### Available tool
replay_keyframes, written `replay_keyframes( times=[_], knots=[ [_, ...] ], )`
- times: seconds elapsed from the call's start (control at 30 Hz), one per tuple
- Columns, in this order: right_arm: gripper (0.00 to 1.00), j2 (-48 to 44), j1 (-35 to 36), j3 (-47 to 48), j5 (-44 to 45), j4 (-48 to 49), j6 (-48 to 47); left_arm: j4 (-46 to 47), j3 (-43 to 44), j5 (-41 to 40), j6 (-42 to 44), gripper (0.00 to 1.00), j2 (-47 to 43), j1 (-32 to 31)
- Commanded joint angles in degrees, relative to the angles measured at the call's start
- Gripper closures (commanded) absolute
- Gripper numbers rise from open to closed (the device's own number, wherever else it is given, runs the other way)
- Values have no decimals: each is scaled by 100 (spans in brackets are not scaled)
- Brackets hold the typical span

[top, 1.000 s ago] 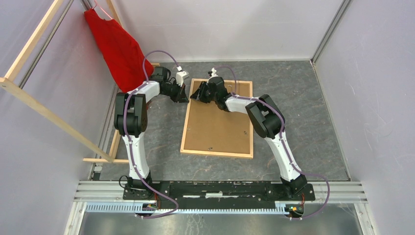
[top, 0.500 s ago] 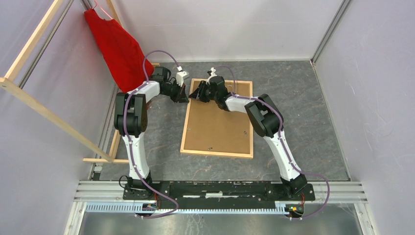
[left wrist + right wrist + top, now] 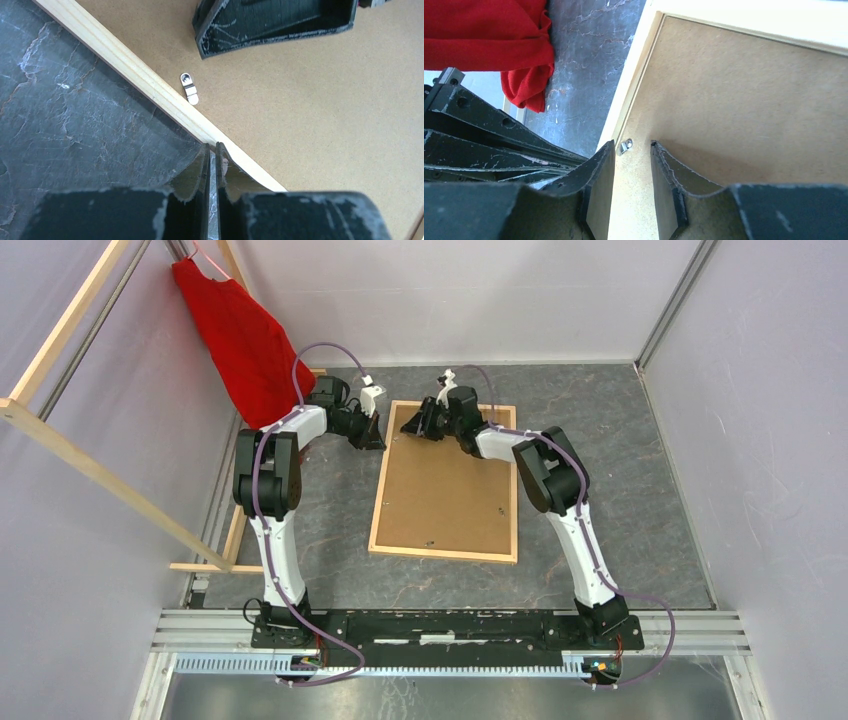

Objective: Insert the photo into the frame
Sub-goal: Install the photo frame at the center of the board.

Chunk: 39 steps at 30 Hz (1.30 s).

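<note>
right hand (image 3: pixel 632 144), slightly spread, shifted toward the frame's (image 3: pixel 377 510) far rail; left hand (image 3: pixel 212 147) pressed together; fastening the clip (image 3: pixel 625 146) likely next.

You see the frame (image 3: pixel 125 61) in pale bare wood, smooth and matt, with fine straight grain. Inside it, the backing board (image 3: pixel 445 490) is brown pressed fibre, matt and faintly speckled. At the board's 11 o'clock corner, a small turn clip (image 3: pixel 189 88) is bright, glossy metal. The table (image 3: pixel 600 440) looks like dark grey slate, veined and slightly rough. At 10 o'clock from the frame hangs a soft, matt red cloth (image 3: pixel 240 340). The left gripper (image 3: pixel 212 150) and right gripper (image 3: pixel 633 150) are black plastic, scuffed whitish along the edges.
</note>
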Motion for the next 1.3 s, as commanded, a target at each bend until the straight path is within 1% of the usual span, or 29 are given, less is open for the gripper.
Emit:
replay_keyframes(
  times=[0.0, 0.17, 0.57, 1.0, 1.13, 1.27],
  knots=[
    [61, 44, -6, 281, -163, -208, -196, -848, -314, -196, 260, 88, 207, -244],
    [61, 170, 69, 406, -198, -314, -236, -848, -315, -166, 256, 89, 215, -244],
    [61, 382, 315, 699, 22, -630, -286, -848, -307, -145, 255, 89, 207, -253],
    [62, 525, 381, 877, -19, -588, -144, -848, -291, -120, 289, 90, 225, -262],
    [63, 92, 293, 388, 252, -588, -334, -848, -330, -146, 303, 90, 203, -262],
    [57, -394, 237, -318, 585, -524, -474, -848, -346, -189, 344, 90, 198, -262]
  ],
)
